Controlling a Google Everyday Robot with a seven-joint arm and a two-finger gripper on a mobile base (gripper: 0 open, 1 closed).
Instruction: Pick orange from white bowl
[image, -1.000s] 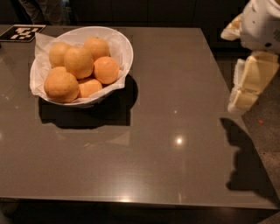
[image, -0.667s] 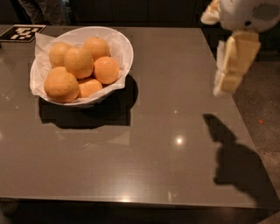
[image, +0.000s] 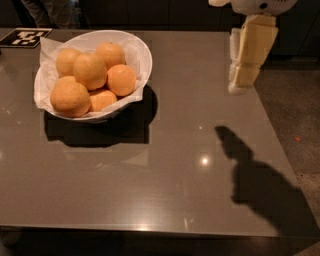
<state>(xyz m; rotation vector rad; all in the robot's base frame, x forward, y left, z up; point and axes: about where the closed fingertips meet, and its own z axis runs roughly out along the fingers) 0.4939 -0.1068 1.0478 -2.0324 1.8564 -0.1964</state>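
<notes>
A dark grey, glossy bench (image: 170, 165) is filling most of the view, seen from above its near edge. A white bowl (image: 146, 54) with a flared rim is sitting near the far-left corner, and crumpled white paper (image: 46, 52) is lining it and poking up over the rim on the left side. About six round fruits are piling up inside. The orange (image: 90, 71), dull yellow-orange with slightly dimpled skin, is resting on top of the heap near the middle of the bowl, touching its neighbours. A deeper-orange fruit (image: 121, 80) is lying just to its right, and the largest fruit (image: 70, 98) is leaning against the bowl's wall on the side facing the near-left corner. Two paler fruits are sitting behind the orange toward the far edge, and another is lying half hidden low in the pile. A black-and-white marker (image: 25, 37) is lying flat at the far-left corner, just beside the bowl. The gripper (image: 239, 86), cream-coloured, is hanging from the white arm (image: 260, 5) and pointing down in the air close to the right edge, near the far-right corner, well apart from the bowl and touching nothing. It is fully open. Its dark shadow (image: 260, 182) is falling across the bench toward the near-right corner.
</notes>
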